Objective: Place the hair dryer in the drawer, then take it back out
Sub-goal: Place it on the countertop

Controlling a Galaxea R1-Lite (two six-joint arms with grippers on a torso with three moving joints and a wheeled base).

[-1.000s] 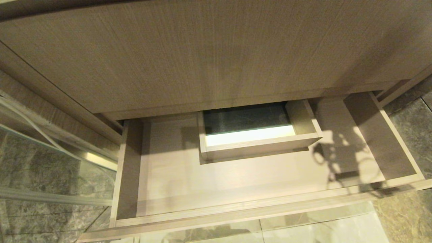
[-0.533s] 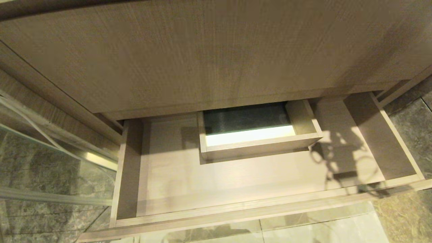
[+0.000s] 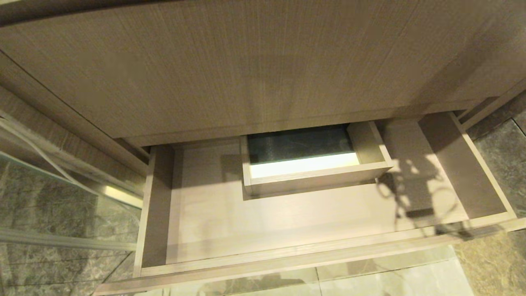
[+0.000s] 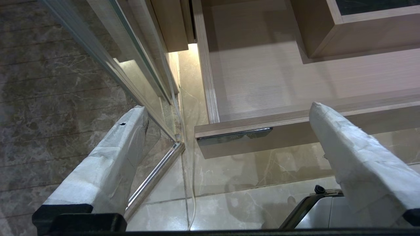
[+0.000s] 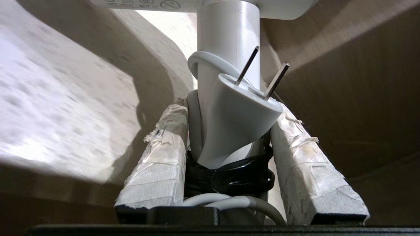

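A wood-grain panel (image 3: 254, 65) is seen filling the upper part of the head view. Grey marbled floor tiles (image 3: 499, 156) lie to the right, and paler glossy tiles (image 3: 390, 279) lie in front. A glass pane in a metal frame (image 3: 61, 242) stands at the left. Warm light is cast from above, leaving hard shadows.

White hair dryer (image 5: 228, 49) gripped by handle; drawer (image 3: 287, 222) open.
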